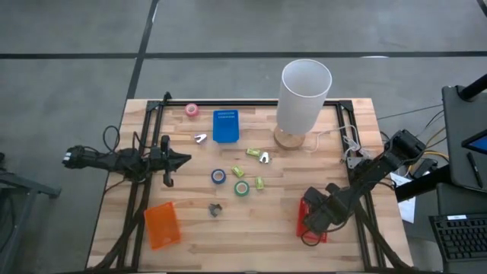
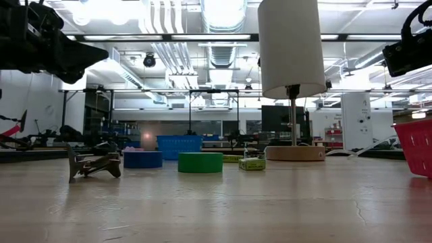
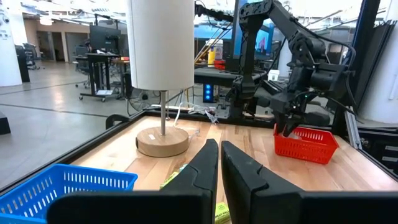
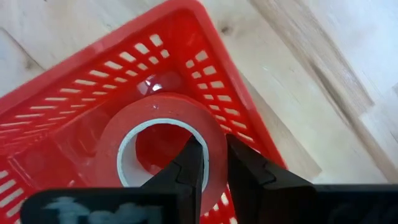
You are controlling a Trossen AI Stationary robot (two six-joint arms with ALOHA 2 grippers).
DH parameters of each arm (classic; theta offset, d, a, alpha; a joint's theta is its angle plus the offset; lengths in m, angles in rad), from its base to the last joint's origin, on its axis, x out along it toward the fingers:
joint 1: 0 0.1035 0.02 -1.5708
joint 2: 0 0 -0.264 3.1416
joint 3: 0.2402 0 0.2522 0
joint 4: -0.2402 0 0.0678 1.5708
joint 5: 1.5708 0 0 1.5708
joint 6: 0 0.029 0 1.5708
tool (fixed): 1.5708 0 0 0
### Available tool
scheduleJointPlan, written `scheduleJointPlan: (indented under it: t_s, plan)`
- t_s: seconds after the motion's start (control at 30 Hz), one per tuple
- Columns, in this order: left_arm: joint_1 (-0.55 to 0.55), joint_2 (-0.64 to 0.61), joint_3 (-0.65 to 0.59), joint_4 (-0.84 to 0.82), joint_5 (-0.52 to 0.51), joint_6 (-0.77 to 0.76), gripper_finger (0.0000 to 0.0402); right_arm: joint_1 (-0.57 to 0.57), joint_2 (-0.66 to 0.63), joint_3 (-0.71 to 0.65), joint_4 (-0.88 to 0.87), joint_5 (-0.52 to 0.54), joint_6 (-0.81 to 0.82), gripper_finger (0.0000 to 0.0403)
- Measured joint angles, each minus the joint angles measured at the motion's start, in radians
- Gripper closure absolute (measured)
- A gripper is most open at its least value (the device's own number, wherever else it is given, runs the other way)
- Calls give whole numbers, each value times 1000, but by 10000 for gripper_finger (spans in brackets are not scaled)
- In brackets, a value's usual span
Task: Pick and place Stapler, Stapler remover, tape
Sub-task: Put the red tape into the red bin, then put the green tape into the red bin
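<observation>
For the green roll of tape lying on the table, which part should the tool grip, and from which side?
The green tape lies flat, hole upward. Probably come from straight above and pinch its wall, one finger in the hole, one outside. A yellow-green piece sits close beside it, so avoid that side.

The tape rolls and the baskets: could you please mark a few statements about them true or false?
1. The right hand pinches the red tape roll over the red basket. True.
2. The green tape roll lies in the blue basket. False: it lies on the table, near the blue tape roll.
3. The left hand holds a stapler. False: it is shut on nothing.
4. The pink tape roll lies outside every basket. True.
</observation>
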Motion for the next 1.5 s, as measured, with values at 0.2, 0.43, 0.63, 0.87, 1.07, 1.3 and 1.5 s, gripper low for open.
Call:
scheduleJointPlan:
  t_s: [0.2, 0.43, 0.63, 0.87, 1.07, 1.3, 1.5]
  plan:
    - [0, 0, 0, 0, 0, 0, 376, 0, 0, -13, 11, 18, 1, 353]
    - [0, 0, 0, 0, 0, 0, 376, 0, 0, -13, 20, 18, -4, 344]
    - [0, 0, 0, 0, 0, 0, 376, 0, 0, -10, 20, 19, -2, 300]
    - [0, 0, 0, 0, 0, 0, 376, 0, -7, 0, 17, 16, -3, 261]
    - [0, 0, 0, 1, 0, 0, 376, -1, -15, 84, -29, 20, -37, 262]
    - [0, 0, 0, 1, 0, 0, 376, -8, -17, 217, -5, 217, -196, 280]
    - [0, 0, 0, 1, 0, 0, 376, -72, -17, 244, 180, 366, -513, 289]
